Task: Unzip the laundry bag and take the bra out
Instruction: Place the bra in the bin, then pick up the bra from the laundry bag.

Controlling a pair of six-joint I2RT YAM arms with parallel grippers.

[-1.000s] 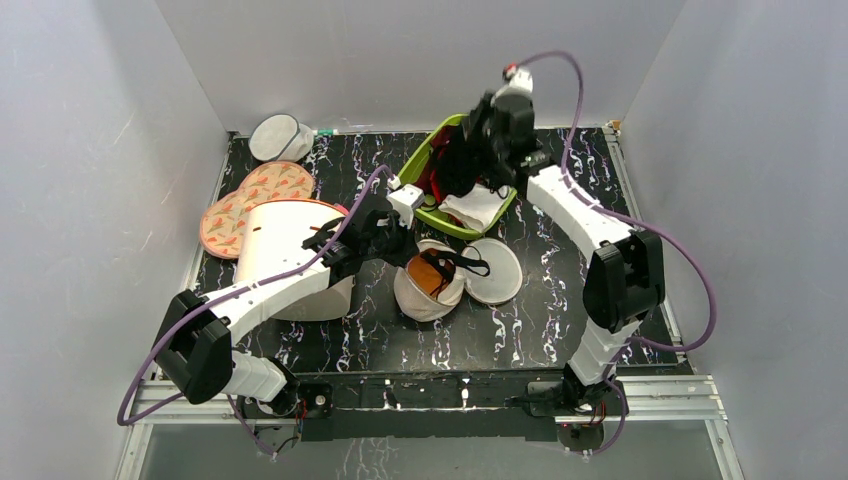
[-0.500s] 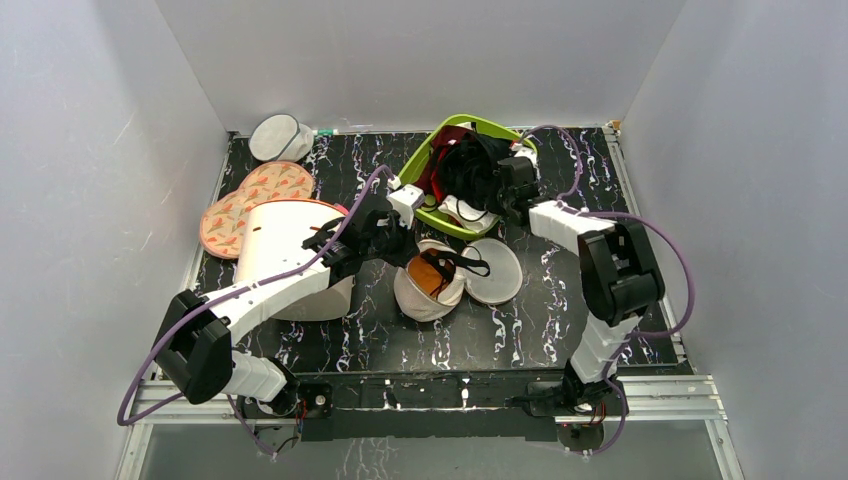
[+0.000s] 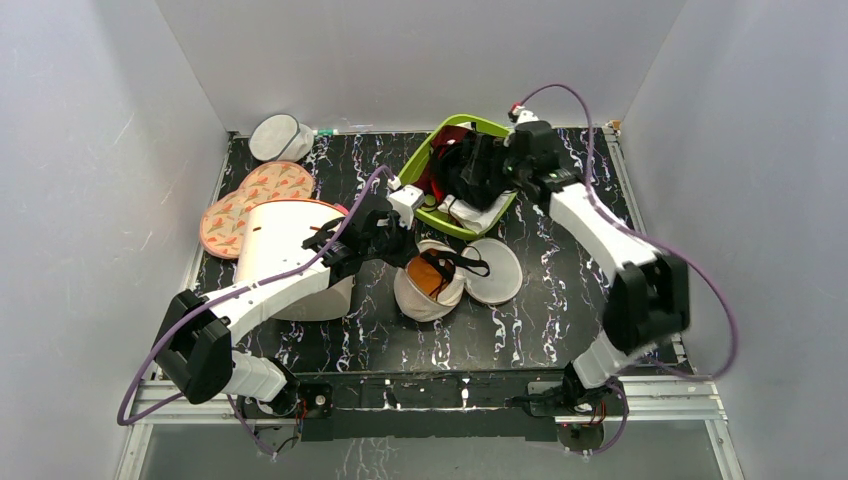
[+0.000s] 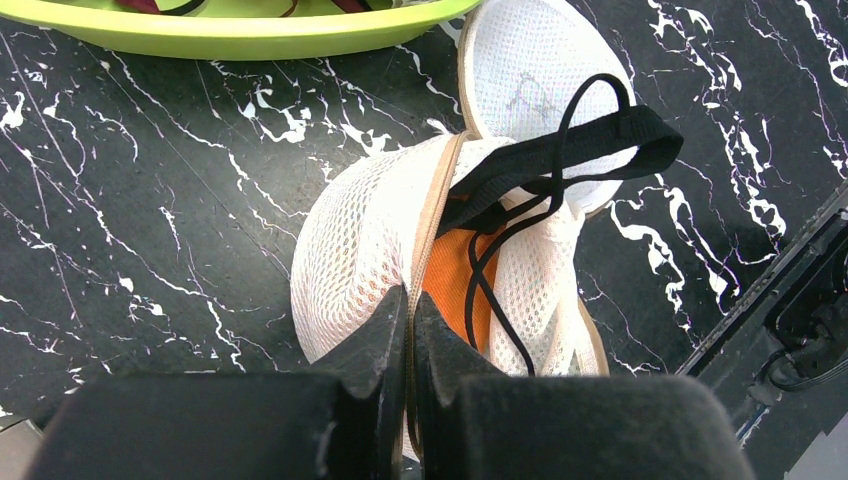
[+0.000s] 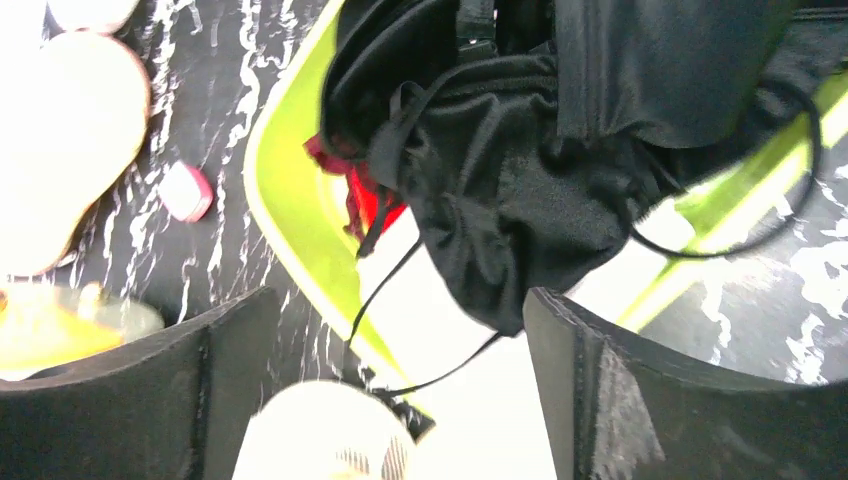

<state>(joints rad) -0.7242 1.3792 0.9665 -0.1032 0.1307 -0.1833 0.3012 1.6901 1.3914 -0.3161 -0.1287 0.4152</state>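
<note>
The laundry bag [image 3: 418,296] lies unzipped mid-table, its off-white mesh lid [image 3: 497,272] flapped out to the right. Inside shows the orange bra [image 4: 452,282], with black straps [image 4: 560,160] spilling over the lid. My left gripper [image 4: 410,297] is shut on the bag's [image 4: 360,250] zip rim; in the top view it [image 3: 406,258] sits at the bag's left edge. My right gripper [image 3: 482,172] hovers over the green basin, open, nothing between its fingers [image 5: 590,370]. Below the gripper [image 5: 400,300] lies a black garment.
The green basin [image 3: 424,158] at the back holds a black garment [image 5: 520,180], dark red cloth [image 5: 365,195] and white cloth [image 3: 476,213]. A large cream cylinder [image 3: 285,255] lies left of the bag. Patterned discs [image 3: 250,205] and a greyer mesh pouch [image 3: 275,138] sit far left.
My right gripper was shut and now stands open over the basin; its arm dipped down to the basin and rose again. The left arm and bag have not moved.
</note>
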